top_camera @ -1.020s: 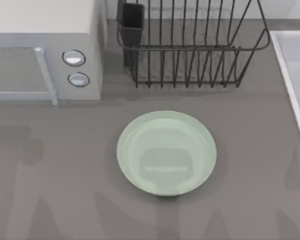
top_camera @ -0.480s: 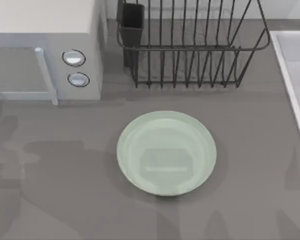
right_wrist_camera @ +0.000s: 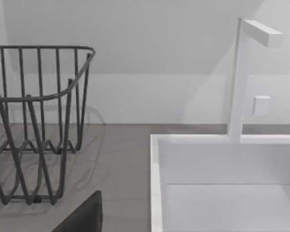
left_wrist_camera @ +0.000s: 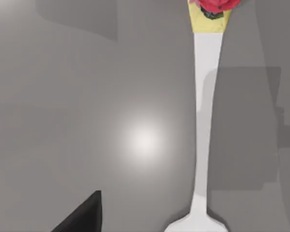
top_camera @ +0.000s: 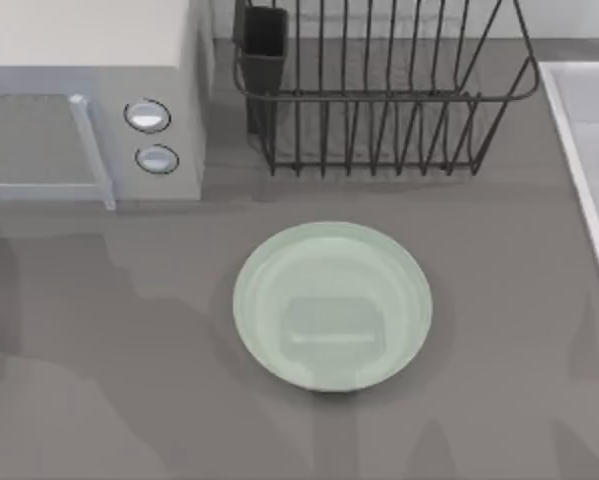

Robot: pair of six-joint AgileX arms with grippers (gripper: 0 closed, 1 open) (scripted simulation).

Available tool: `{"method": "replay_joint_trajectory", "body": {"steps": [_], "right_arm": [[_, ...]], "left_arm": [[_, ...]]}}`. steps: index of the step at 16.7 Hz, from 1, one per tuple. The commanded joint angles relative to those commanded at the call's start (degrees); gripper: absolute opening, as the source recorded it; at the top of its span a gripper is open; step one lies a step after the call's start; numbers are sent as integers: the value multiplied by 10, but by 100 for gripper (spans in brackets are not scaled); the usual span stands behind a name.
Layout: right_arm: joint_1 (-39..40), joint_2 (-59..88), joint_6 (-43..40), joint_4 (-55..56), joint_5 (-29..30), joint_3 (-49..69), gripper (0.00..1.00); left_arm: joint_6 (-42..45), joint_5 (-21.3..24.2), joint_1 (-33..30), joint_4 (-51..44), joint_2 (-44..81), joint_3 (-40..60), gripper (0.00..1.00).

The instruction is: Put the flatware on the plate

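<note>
The pale green plate [top_camera: 331, 300] lies bare on the grey table, a little right of the middle in the top view. The flatware is a white spoon with a slim handle [left_wrist_camera: 205, 121], a small yellow collar and a red knob [left_wrist_camera: 214, 5] at its end. It lies flat on the grey surface in the left wrist view. Only the start of its bowl [left_wrist_camera: 197, 225] shows at the picture's edge. A dark part of my left gripper [left_wrist_camera: 82, 217] hangs above the table beside the spoon, apart from it. A dark part of my right gripper [right_wrist_camera: 82, 215] shows near the rack and sink.
A microwave [top_camera: 89, 100] stands at the back left. A black wire dish rack [top_camera: 379, 90] with a dark cup [top_camera: 264, 40] stands behind the plate. A white sink [top_camera: 589, 150] with its faucet [right_wrist_camera: 241, 77] runs along the right edge.
Arm shadows on the table's left side have shifted and spread. The plate has not moved.
</note>
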Motion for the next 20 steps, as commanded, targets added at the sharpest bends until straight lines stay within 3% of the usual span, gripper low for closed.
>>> {"method": "replay_joint_trajectory", "body": {"steps": [7,15,20], "right_arm": [[0,0,0,0,0,0,100],[0,0,0,0,0,0,100],[0,0,0,0,0,0,100]], "left_arm": [[-1,0,-2,9,6,-6,100],[4,1,3,191,80,-109,100],[3,1,2,202,87,-117,100]]}}
